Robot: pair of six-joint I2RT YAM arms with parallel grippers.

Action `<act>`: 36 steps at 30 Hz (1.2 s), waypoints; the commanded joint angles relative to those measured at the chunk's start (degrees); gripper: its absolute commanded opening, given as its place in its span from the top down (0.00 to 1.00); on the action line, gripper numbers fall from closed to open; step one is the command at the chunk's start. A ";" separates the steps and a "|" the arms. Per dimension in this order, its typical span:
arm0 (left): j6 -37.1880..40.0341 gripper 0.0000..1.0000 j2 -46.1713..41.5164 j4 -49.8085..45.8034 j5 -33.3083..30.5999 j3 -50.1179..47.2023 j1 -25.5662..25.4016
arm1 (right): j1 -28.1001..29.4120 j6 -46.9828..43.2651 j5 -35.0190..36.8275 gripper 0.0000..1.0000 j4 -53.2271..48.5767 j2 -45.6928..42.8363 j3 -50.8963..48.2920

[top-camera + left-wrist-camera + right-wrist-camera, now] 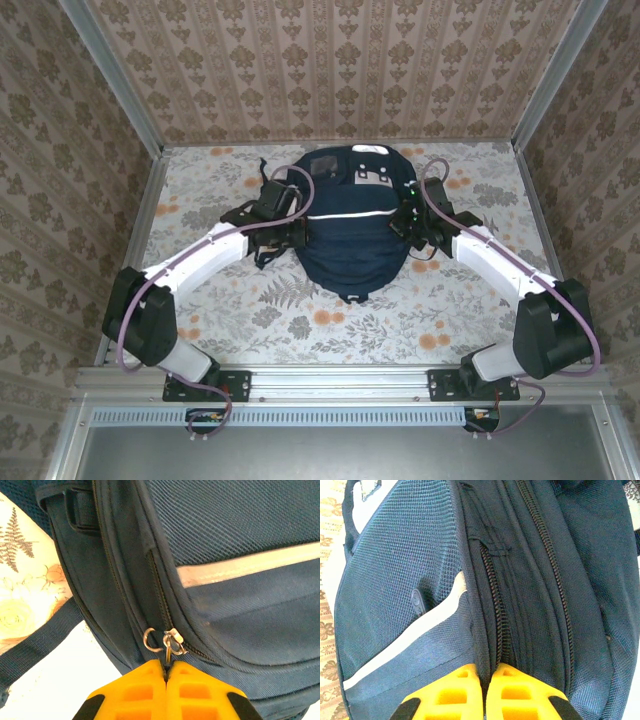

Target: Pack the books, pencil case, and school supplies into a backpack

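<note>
Navy backpack (350, 250) (white stripe (350, 215))

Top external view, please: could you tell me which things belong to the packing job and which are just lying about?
Job: backpack; zipper pull, pinched by the left gripper; right gripper, shut on the backpack's side seam.
Just there: floral table cover; patterned walls.

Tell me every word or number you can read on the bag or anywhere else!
No text here can be read.
Grey patch on the backpack: small marks, too small to read.
White patch at its far end: too small to tell.
Zipper pull: bare metal, no lettering seen.
Wallpaper and tablecloth: flower patterns, no words.
</note>
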 commanded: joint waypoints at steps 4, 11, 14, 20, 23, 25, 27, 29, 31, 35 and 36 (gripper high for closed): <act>3.67 1.00 5.31 2.93 3.90 3.81 5.72 | -1.66 -7.27 1.44 1.00 -1.85 2.85 4.19; 3.68 0.61 4.77 1.02 4.15 6.15 7.88 | -3.37 -9.53 0.39 0.88 -2.56 0.38 3.16; 3.29 0.44 0.74 -2.00 1.50 3.64 10.77 | -3.44 -12.54 -2.06 0.52 -4.14 -1.28 3.41; 1.84 0.18 -8.13 -11.07 -11.94 -2.76 18.73 | -3.46 -18.84 -1.71 0.19 -6.99 -6.66 2.36; 3.22 0.12 -10.61 -13.70 -13.50 -5.01 25.19 | -3.45 -20.20 -1.67 0.14 -8.35 -8.28 2.17; 4.67 0.08 -11.10 -15.11 -15.44 -5.35 29.41 | -3.46 -20.16 -1.95 0.13 -8.49 -9.26 1.58; 6.71 0.06 -10.87 -15.35 -16.17 -5.32 32.84 | -3.50 -19.82 -2.37 0.12 -8.28 -9.98 0.83; 8.84 0.04 -10.14 -14.84 -16.87 -5.61 35.46 | -3.47 -19.33 -2.64 0.10 -8.11 -10.26 0.55; 11.58 0.03 -8.57 -14.38 -16.53 -5.65 37.87 | -3.55 -19.43 -3.70 0.08 -8.27 -10.17 1.01; 16.06 0.01 -4.16 -14.58 -16.87 -4.93 41.12 | -3.40 -20.83 -6.11 0.06 -9.26 -9.82 3.07; 17.14 0.01 -3.02 -14.44 -16.87 -4.79 41.90 | -3.44 -20.95 -6.29 0.06 -9.68 -9.75 3.59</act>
